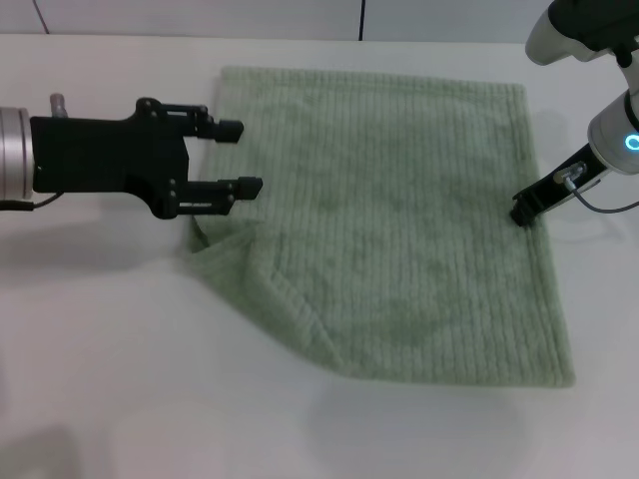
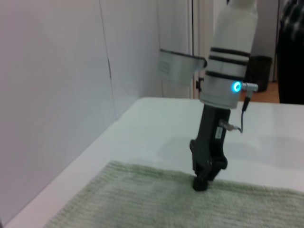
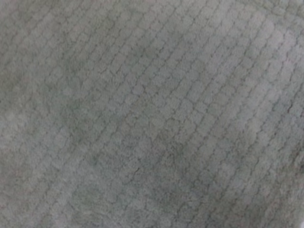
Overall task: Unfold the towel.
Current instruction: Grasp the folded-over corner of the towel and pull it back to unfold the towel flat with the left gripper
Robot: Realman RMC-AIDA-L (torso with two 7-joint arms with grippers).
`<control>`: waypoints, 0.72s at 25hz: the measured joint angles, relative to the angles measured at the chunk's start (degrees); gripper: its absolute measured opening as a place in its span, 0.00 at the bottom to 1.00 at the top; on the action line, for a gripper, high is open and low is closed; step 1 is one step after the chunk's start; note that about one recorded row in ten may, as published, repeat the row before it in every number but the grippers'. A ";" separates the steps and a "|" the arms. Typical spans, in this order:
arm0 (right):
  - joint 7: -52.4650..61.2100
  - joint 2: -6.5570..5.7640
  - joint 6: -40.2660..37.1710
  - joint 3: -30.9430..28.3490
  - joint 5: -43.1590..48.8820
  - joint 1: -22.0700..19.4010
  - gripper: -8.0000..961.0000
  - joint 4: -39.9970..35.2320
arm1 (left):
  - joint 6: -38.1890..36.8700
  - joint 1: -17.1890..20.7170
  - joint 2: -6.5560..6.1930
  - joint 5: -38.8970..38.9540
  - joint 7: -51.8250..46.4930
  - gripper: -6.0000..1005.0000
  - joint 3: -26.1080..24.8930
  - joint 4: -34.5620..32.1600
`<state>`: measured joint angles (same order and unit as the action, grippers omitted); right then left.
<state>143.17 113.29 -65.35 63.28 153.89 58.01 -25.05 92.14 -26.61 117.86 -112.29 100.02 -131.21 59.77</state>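
So the towel is lying mostly flat on the white desk, filling the middle and right of the scene. Only its near-left corner is still sitting folded over on itself.

The left tool is hanging over the towel's left edge with its fingers spread apart, holding nothing. The right tool is pressing down on the right edge, looks like pinning it; its fingers are together.

Handling-wise I'm guessing soft, floppy terry cloth, light, grippy rather than slick, and it'll drag and bunch instead of sliding stiffly. Best place to pinch is probably the hemmed border of that folded flap, then pull it out toward near-left while the right side stays anchored.
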 joint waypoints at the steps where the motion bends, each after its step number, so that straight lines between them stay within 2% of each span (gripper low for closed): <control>1: 0.00 0.00 0.00 0.00 0.00 0.00 0.01 0.00 | 0.01 -0.01 -0.01 0.29 0.13 0.65 -0.05 -0.09; 12: 0.00 0.00 -0.06 0.00 0.00 -0.01 0.01 0.00 | -0.38 -0.71 -0.08 -0.09 0.26 0.80 0.18 -1.52; 18: 0.00 0.00 -0.12 0.01 0.00 -0.01 0.01 0.00 | -0.58 -0.76 -0.05 -0.18 0.27 0.80 0.34 -1.53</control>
<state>143.18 113.29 -65.47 63.28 153.89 58.00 -25.04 91.55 -27.37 117.81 -112.47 100.29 -130.87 58.24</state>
